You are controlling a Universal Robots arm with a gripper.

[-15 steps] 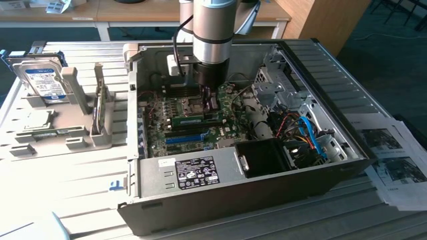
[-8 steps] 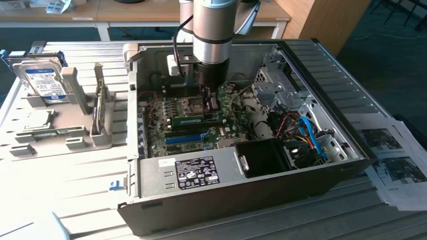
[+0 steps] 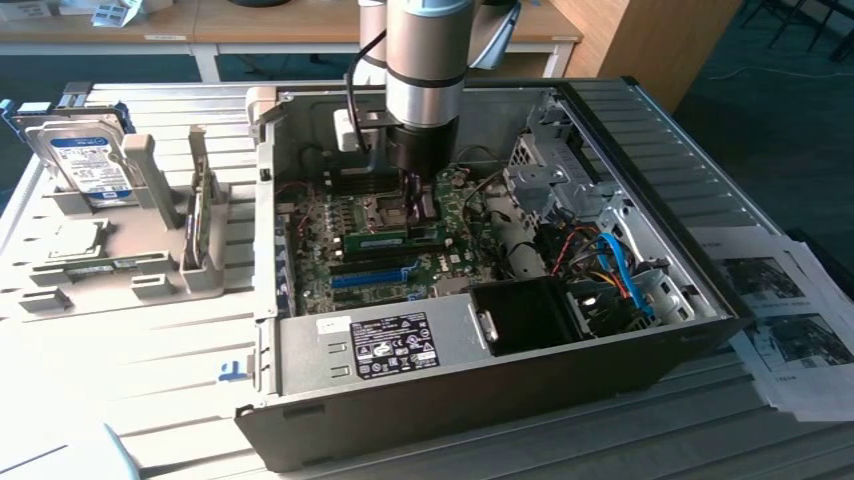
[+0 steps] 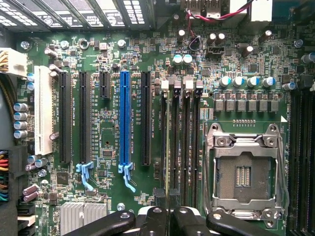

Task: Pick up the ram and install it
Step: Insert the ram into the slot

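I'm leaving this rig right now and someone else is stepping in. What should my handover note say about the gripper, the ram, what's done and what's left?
Gripper: lowered inside the open computer case, shut on the ram.
Ram: held on edge over the black memory slots, beside the empty processor socket.
Done: ram picked up and brought to the motherboard.
Left: seating it. Whether it has entered a slot cannot be told.
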